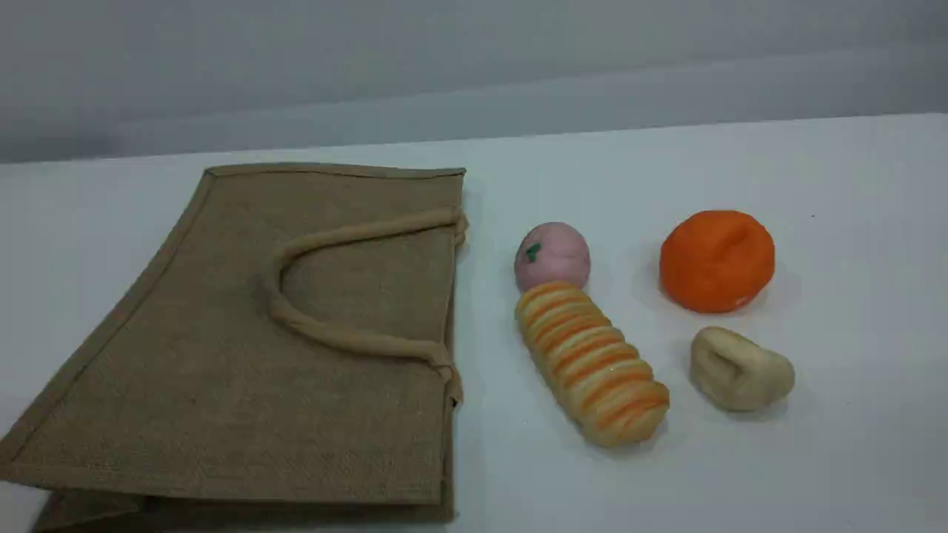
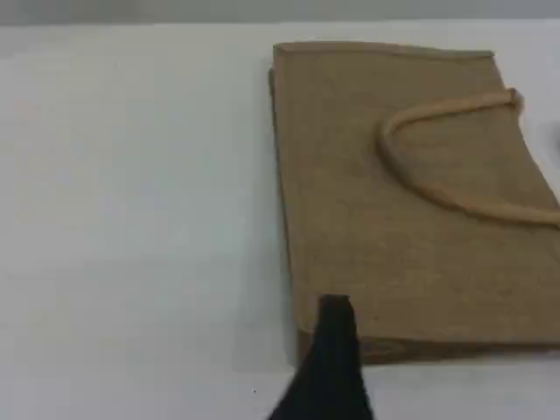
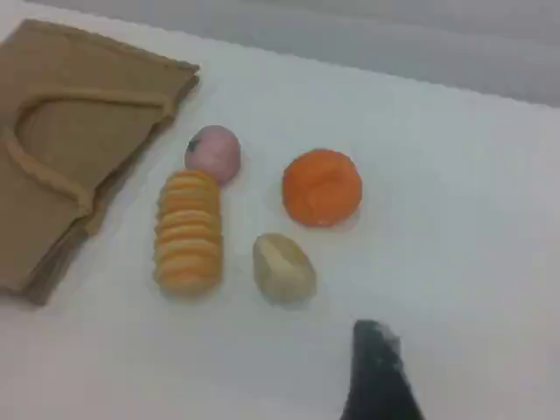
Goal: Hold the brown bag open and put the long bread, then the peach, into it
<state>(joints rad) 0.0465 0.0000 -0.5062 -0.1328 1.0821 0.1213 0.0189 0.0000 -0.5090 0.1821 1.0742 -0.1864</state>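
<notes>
brown bag point(image 1: 222, 385) flat on table point(image 1: 815, 459), left side, loop handle point(image 1: 355, 339) lying on top. long bread point(image 1: 592, 363) just right of bag, far end touching peach point(image 1: 552, 255). orange ball point(image 1: 717, 259) and beige lump point(image 1: 740, 369) farther right. left gripper point(image 2: 331, 350) spread wide, empty, high above table. right gripper point(image 3: 376, 367) also high above table, spread cannot tell.

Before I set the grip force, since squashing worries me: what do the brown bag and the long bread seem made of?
The brown bag: coarse woven fibre, probably jute, matte; the weave shows. The long bread: likely soft foam or rubber, matte, with moulded-looking ridges; not certain.
</notes>
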